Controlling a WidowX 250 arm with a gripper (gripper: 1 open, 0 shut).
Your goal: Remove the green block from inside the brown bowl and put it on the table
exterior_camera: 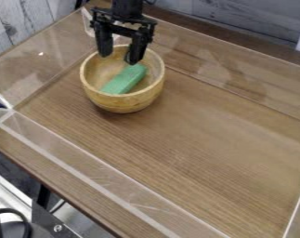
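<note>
Near twelve o'clock of the brown bowl (105,100), the gripper (121,45) stands wide open, holding nothing. The green block (124,80) lies inside the bowl; grasping, lifting and placing on the table (202,139) all remain.

clear side wall (65,139), dark cables (19,221)

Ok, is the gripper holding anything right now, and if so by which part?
Nothing is held. The gripper is open at the bowl's far side, and the green block lies inside the bowl.
</note>
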